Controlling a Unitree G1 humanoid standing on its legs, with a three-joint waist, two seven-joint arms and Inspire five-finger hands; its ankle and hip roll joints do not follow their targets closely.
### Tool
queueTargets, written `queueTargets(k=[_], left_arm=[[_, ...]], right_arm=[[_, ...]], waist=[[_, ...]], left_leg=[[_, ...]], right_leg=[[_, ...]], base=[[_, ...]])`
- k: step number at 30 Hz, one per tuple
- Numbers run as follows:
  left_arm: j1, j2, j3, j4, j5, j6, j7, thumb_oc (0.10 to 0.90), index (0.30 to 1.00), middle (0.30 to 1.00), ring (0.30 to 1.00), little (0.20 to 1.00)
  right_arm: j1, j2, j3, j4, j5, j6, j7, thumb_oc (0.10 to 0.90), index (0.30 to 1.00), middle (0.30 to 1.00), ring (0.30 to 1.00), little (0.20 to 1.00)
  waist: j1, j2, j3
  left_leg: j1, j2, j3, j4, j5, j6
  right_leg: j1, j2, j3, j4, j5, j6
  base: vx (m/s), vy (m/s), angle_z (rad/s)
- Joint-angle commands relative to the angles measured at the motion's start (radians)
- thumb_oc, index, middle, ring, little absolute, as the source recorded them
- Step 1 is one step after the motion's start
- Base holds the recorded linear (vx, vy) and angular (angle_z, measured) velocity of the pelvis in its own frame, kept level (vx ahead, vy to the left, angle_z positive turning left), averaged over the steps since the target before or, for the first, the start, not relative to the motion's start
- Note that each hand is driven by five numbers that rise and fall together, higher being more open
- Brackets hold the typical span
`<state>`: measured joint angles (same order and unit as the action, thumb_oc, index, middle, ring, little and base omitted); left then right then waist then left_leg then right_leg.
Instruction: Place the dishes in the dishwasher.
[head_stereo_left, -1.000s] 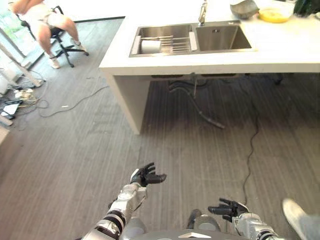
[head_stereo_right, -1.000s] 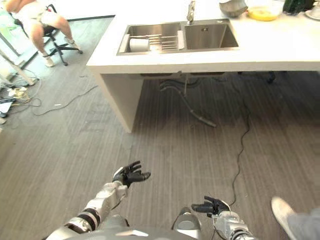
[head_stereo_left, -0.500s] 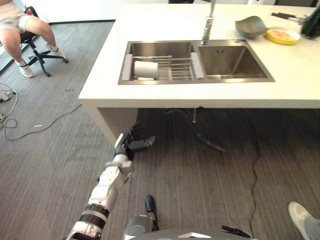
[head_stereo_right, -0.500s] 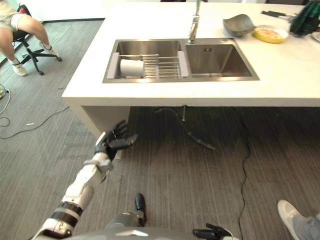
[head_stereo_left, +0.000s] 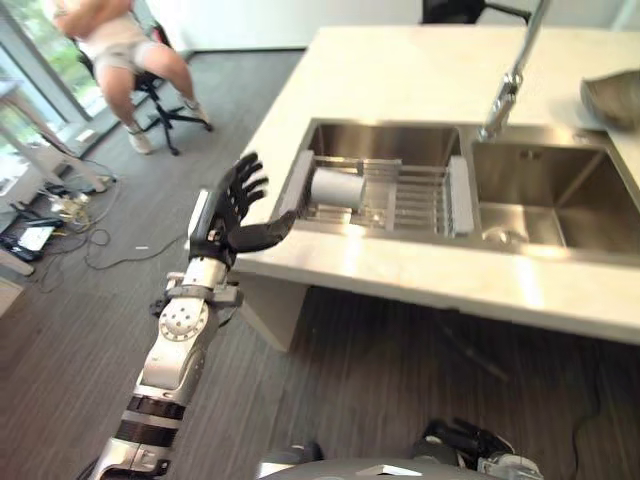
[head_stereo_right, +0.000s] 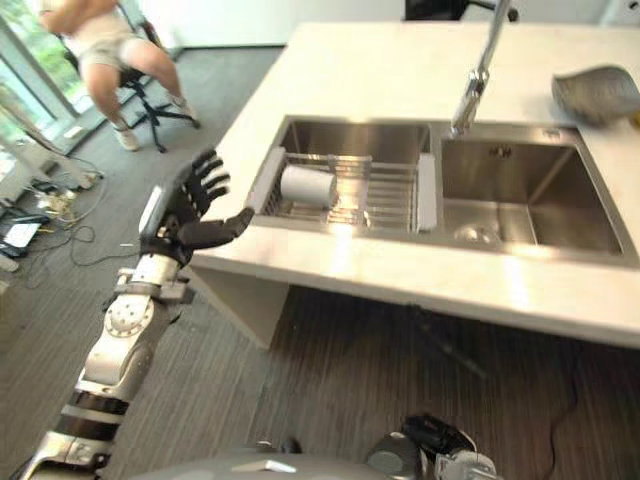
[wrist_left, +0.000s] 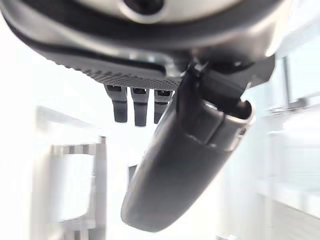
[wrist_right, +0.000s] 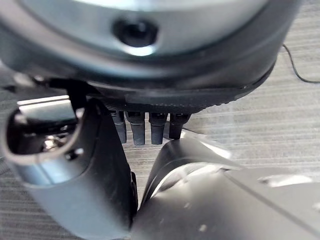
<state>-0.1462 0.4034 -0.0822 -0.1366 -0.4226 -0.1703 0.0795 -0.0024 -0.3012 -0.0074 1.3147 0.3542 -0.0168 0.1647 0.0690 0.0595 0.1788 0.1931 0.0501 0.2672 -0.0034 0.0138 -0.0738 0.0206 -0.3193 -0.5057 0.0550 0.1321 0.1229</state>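
Since a moment ago the view has swung closer to the sink, and the left hand (head_stereo_left: 228, 215) has climbed from below the bench top to well above it, now just off the near-left corner of the bench (head_stereo_left: 400, 70). Its fingers (head_stereo_left: 243, 180) are spread wide and hold nothing, the thumb reaching toward the bench edge; I'd judge it is lining up for a reach over the rim.

Further right, the task's thing, a white cup (head_stereo_left: 337, 187), lies on its side in the wire drying rack (head_stereo_left: 400, 200) set across the left basin of the sink (head_stereo_left: 560, 200). The tap (head_stereo_left: 512, 75) rises between the basins, and a grey bowl (head_stereo_right: 593, 92) sits on the bench at the far right.

Low down on the right, the right hand (head_stereo_right: 440, 440) hangs idle, fingers loosely extended and empty. A seated person (head_stereo_left: 115, 40) is well off to the left. I can see no dishwasher yet.
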Motion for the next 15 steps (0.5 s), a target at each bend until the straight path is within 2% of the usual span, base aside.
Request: queueTargets(k=[1,2,3,5,11,15], left_arm=[[-0.221,-0.011,0.037,-0.118,-0.013,-0.154,-0.043,0.800,0.900,0.900,0.900,0.900],[-0.229,-0.015,0.015,-0.101,-0.042,-0.144,-0.067,0.800,0.900,0.900,0.900,0.900],[-0.229,-0.015,0.016,-0.101,-0.042,-0.144,-0.067,0.800,0.900,0.900,0.900,0.900],[-0.242,-0.022,-0.001,-0.067,-0.062,-0.125,-0.076,0.800,0.900,0.900,0.900,0.900],[-0.243,-0.051,-0.024,0.029,-0.130,-0.098,-0.094,0.800,0.900,0.900,0.900,0.900],[-0.260,-0.041,-0.077,0.138,-0.067,-0.075,-0.111,0.800,0.900,0.900,0.900,0.900]], right_arm=[[0.071,-0.018,0.055,0.027,-0.019,0.011,0.017,0.800,0.900,0.900,0.900,0.900],[0.067,-0.022,0.068,0.021,-0.022,0.007,0.011,0.800,0.900,0.900,0.900,0.900],[0.067,-0.022,0.068,0.021,-0.022,0.007,0.011,0.800,0.900,0.900,0.900,0.900],[0.054,-0.031,0.078,0.006,-0.006,0.002,0.001,0.800,0.900,0.900,0.900,0.900],[0.043,-0.026,0.100,-0.012,0.011,0.000,-0.007,0.800,0.900,0.900,0.900,0.900],[0.059,-0.007,0.116,-0.002,0.007,0.010,0.005,0.800,0.900,0.900,0.900,0.900]], waist=[[-0.036,0.009,-0.069],[-0.044,0.010,-0.074],[-0.045,0.010,-0.074],[-0.058,0.016,-0.081],[-0.080,0.025,-0.080],[-0.102,0.026,-0.082]], left_leg=[[-0.083,-0.025,0.050,0.039,-0.060,-0.013],[-0.073,-0.006,0.048,0.024,-0.040,-0.029],[-0.072,-0.005,0.048,0.023,-0.040,-0.029],[-0.067,0.027,0.053,0.004,-0.014,-0.048],[-0.064,0.048,0.073,0.003,-0.005,-0.060],[-0.058,0.056,0.090,0.010,-0.005,-0.063]], right_leg=[[0.122,0.000,-0.052,-0.101,-0.073,0.094],[0.147,0.030,-0.059,-0.130,-0.083,0.081],[0.148,0.031,-0.060,-0.130,-0.084,0.081],[0.150,0.066,-0.059,-0.142,-0.109,0.064],[0.139,0.097,-0.038,-0.142,-0.134,0.052],[0.137,0.112,-0.024,-0.142,-0.143,0.041]], base=[[0.08,-0.255,0.08],[0.08,-0.253,0.00],[0.06,-0.234,-0.06],[0.03,-0.188,-0.25],[0.02,-0.109,-0.23],[0.03,-0.044,-0.10]])
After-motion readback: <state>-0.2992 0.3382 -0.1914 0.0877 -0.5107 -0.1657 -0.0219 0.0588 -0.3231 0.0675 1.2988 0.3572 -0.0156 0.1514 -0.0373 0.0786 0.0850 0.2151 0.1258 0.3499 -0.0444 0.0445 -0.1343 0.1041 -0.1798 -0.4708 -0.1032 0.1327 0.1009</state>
